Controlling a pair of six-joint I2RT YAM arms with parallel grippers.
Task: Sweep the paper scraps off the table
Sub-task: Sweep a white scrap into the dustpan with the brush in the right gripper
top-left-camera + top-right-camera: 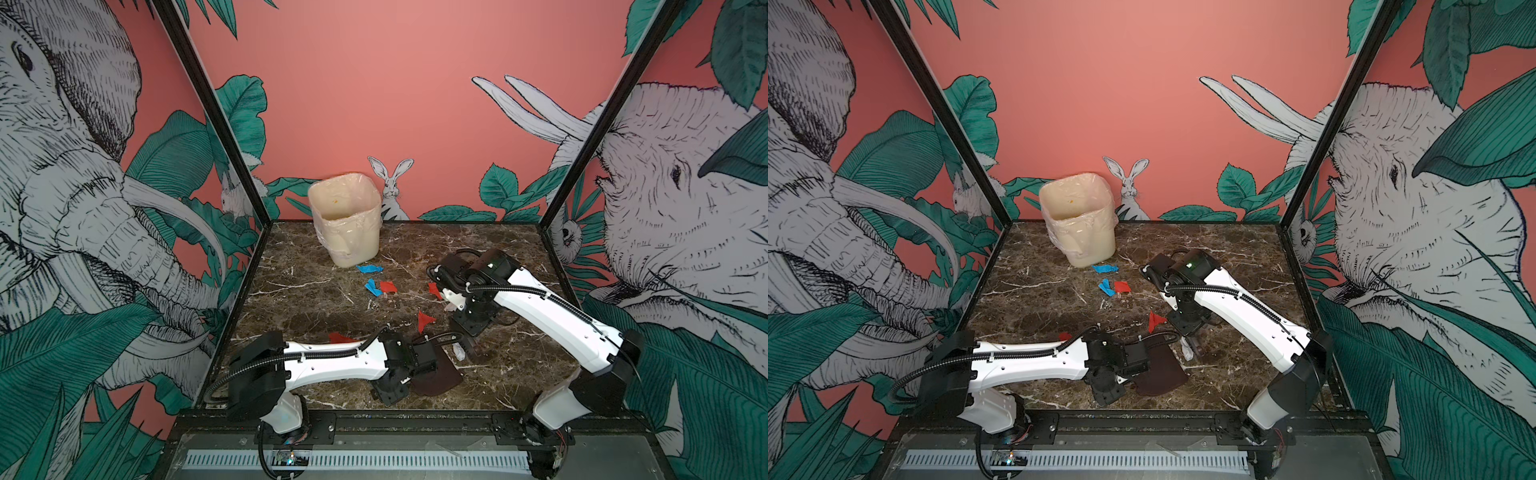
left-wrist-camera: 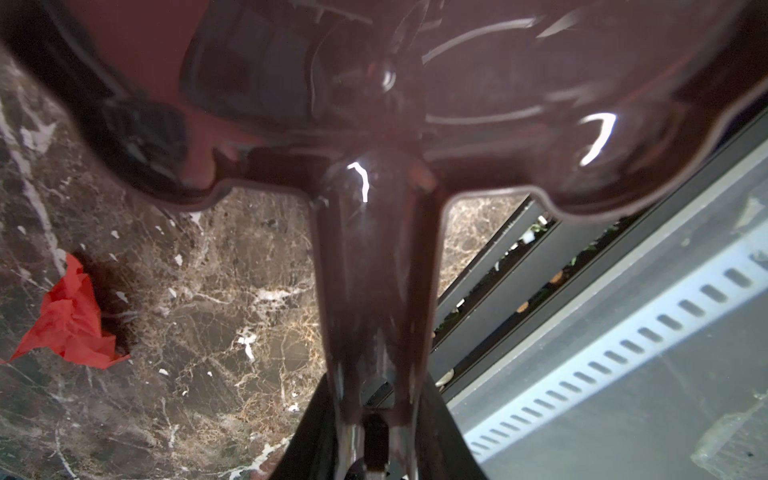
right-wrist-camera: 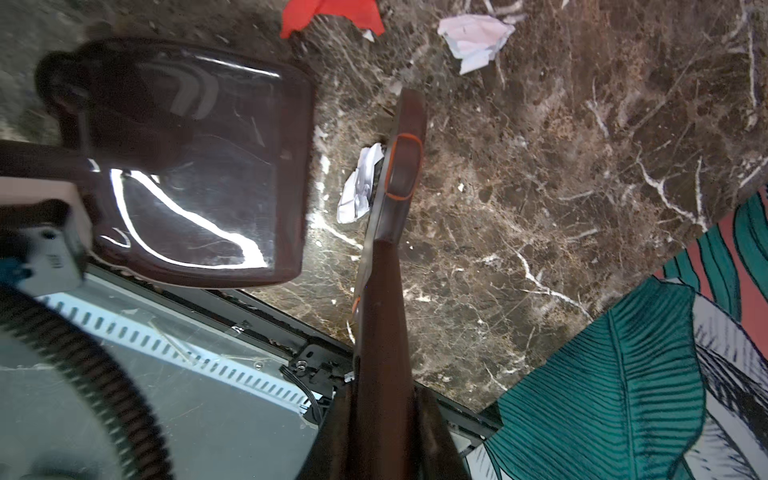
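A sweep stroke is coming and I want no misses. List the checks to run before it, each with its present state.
1. Left gripper shut on the dustpan handle: ok.
2. Right gripper shut on the brush handle: ok.
3. White scrap lies against the brush head, on the dustpan's side: ok.
4. Dustpan lip flat on the table: cannot tell.
5. Table free of paper: not ok; blue scraps and a red scrap lie near the bin.
6. Bin upright and open: ok.
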